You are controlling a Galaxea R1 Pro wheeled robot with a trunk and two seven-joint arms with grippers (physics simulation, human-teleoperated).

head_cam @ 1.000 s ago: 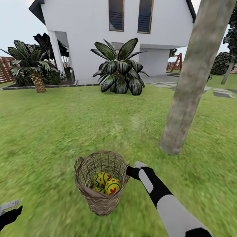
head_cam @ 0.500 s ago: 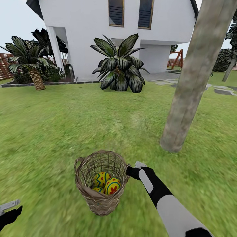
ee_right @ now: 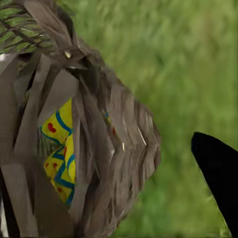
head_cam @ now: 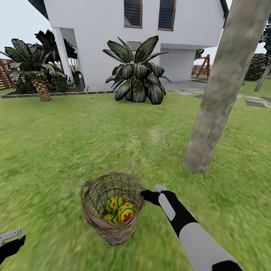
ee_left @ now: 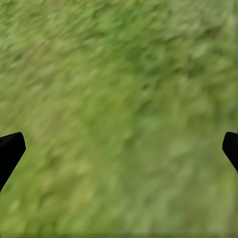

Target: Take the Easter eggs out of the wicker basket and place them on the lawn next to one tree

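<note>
Head view: the wicker basket point(head_cam: 112, 209) stands on the lawn point(head_cam: 56, 150) in the lower centre of the picture, tilted slightly toward the robot's left, with the Easter eggs point(head_cam: 119, 211) lying together at its bottom; two eggs show clearly and a third shows in part beneath them. The right gripper point(head_cam: 149, 195) sits at the basket's right rim, touching or just beside the weave; this view does not show how its jaws stand. The tree point(head_cam: 220, 88) rises from the grass ahead and to the right of the basket, near it but apart, with a thick mottled grey-brown trunk that leans to the right. The left gripper point(head_cam: 10, 236) hangs low at the left edge, well apart from the basket. A white house point(head_cam: 113, 34), a broad-leaved plant point(head_cam: 137, 77) and a short palm point(head_cam: 37, 75) stand at the far side of the grass. Left wrist view: the left gripper point(ee_left: 119, 146) points at blurred bare grass, its two dark fingertips point(ee_left: 10, 151) at opposite edges of the picture, so the jaws are spread wide with nothing between them. Right wrist view: the basket's woven wall point(ee_right: 94, 144) is close to the camera, and a yellow egg with blue zigzags and red dots shows through a gap; one dark fingertip point(ee_right: 218, 173) stands outside the wall, the other is hidden, so the state of these jaws cannot be told
</note>
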